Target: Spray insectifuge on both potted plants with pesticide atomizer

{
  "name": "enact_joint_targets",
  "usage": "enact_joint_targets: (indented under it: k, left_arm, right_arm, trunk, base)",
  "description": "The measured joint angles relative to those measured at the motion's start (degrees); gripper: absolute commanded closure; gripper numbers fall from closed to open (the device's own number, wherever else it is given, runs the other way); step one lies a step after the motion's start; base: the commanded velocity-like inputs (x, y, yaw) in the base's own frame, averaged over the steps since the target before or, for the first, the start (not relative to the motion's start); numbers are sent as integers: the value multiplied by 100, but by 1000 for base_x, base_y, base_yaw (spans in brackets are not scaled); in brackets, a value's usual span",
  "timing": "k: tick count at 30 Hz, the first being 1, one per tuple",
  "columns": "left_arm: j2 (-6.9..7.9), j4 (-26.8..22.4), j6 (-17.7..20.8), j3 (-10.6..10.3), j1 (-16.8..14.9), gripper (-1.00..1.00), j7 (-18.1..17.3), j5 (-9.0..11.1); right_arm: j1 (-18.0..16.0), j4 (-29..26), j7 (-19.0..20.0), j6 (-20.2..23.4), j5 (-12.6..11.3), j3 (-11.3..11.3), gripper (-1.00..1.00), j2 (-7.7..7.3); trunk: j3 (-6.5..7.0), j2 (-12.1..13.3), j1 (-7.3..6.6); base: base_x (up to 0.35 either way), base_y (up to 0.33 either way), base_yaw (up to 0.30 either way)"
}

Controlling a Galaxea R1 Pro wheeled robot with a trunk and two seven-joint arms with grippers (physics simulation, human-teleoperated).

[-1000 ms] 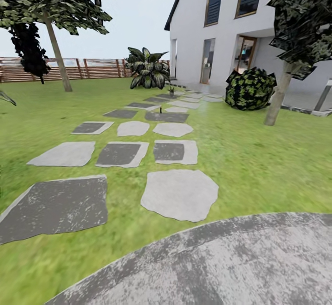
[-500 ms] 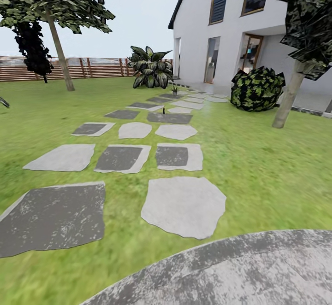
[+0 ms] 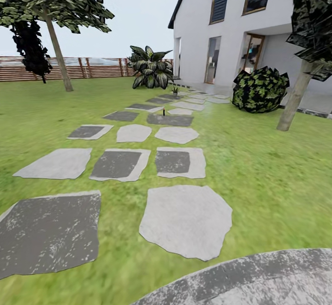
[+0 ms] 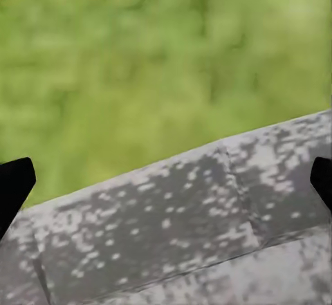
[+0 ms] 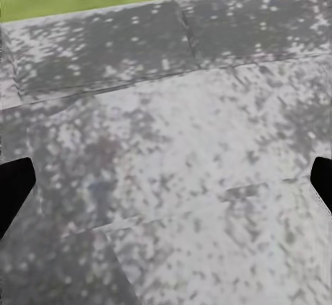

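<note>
Spray bottle: a slim dark upright sliver point(image 3: 163, 110) is taken to be it, far ahead at 12 o'clock, standing by a dark slab of the stone path; label and dot are too small to be made out.
Small plant: one low green rosette point(image 3: 174, 90) is seen further on, near 12 o'clock, just before the house; the second cannot be picked out.
Path: pale and dark stepping stones point(image 3: 186, 220) are laid in the grass point(image 3: 258, 171) from the robot towards the house point(image 3: 198, 28).
Surroundings: a big striped-leaf shrub point(image 3: 150, 67) at 12 o'clock, a round bush point(image 3: 260, 89) at 1 o'clock, a fence point(image 3: 92, 67) at 11 o'clock.
Left gripper point(image 4: 166, 184): the jaws are spread wide, nothing held; a paving edge point(image 4: 173, 229) and grass lie below.
Right gripper point(image 5: 166, 184): the jaws are spread wide, nothing held; speckled paving is seen below.
Stage: judged to be the approach; the bottle is well apart from both grippers.
Handling: the bottle is judged light, rigid and smooth-sided, so easily tipped if it is nudged before the jaws are closed.
Hold: it is best taken around the middle of the body, jaws level on either side, with the top left free for spraying.
Risk: a narrow body may be knocked over by an off-centre approach.
</note>
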Motion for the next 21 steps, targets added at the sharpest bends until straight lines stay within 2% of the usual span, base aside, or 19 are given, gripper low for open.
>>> enact_joint_targets:
  k: [21]
  left_arm:
    - [0,0,0,-8,0,-100,0,0]
  right_arm:
    - [0,1,0,0,0,21,-100,0]
  trunk:
    - [0,0,0]
  base:
    - [334,98,0]
